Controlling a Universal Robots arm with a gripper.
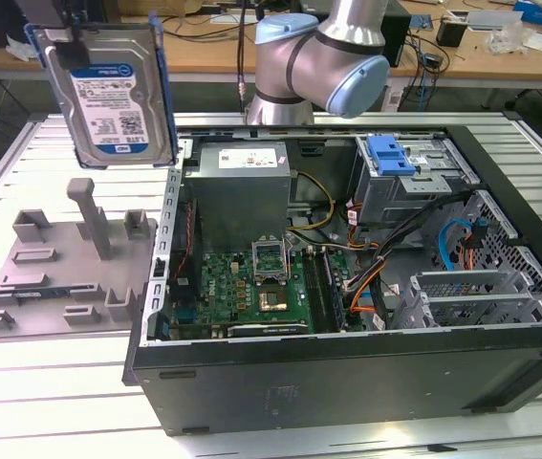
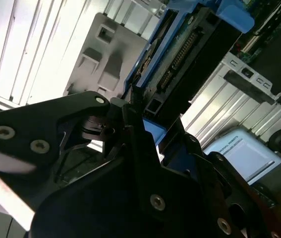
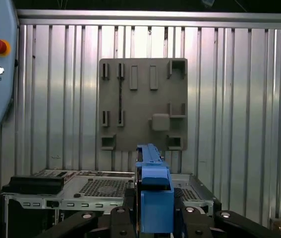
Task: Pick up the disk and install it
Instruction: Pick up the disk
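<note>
The disk point(image 1: 108, 91), a silver hard drive with a white-and-blue label and a blue carrier rail, hangs upright in the air at the exterior view's upper left, above the grey fixture plate point(image 1: 60, 277). My gripper point(image 1: 65, 27) is shut on its top edge. The second wrist view has the disk point(image 2: 180, 59) edge-on, connector side visible, clamped in my gripper point(image 2: 140, 124). Its blue rail point(image 3: 152, 193) stands between my black fingers point(image 3: 120, 218) in the first wrist view.
An open computer case point(image 1: 347, 368) lies to the exterior view's right of the plate. Inside are the motherboard point(image 1: 261, 282), the power supply point(image 1: 237, 182) and a metal drive cage point(image 1: 423, 186) topped by a blue latch point(image 1: 390, 155). The arm's base point(image 1: 294, 67) stands behind the case.
</note>
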